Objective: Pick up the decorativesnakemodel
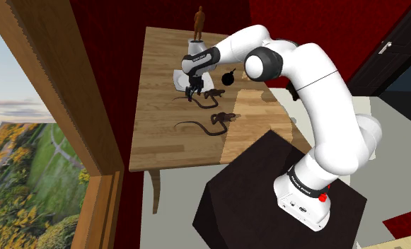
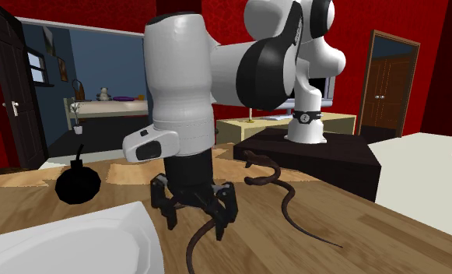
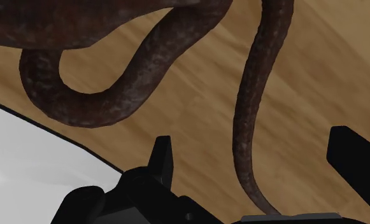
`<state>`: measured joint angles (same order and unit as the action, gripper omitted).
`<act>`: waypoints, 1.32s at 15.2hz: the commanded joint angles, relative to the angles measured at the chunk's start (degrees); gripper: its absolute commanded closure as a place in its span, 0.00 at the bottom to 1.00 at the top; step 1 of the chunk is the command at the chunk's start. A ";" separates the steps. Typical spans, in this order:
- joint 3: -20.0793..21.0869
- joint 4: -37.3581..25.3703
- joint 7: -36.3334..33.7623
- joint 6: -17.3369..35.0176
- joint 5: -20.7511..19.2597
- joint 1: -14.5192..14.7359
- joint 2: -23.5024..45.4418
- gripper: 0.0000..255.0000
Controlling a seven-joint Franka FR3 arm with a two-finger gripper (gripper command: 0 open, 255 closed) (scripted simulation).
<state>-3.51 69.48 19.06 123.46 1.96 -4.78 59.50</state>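
Dark brown and scaly, the snake model (image 3: 248, 108) lies on the wooden table (image 1: 161, 138), its thin tail running between the gripper's (image 3: 253, 145) spread fingers, neither touching it. It looks light, stiff and slender, so a pinch on the tail might pivot or slip; the thicker curved body just ahead seems surer.

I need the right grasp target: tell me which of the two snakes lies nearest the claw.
The far snake, lying right beneath the claw; the near snake lies apart, closer to the stand.
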 commanded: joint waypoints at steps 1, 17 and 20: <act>0.02 -0.18 -0.02 0.45 0.01 0.00 0.61 0.00; -0.07 1.23 0.01 -1.17 -0.06 0.09 -2.41 1.00; -0.13 1.83 0.02 -2.25 -0.10 0.14 -4.10 1.00</act>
<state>-3.62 71.21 19.13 121.71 1.88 -4.69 56.01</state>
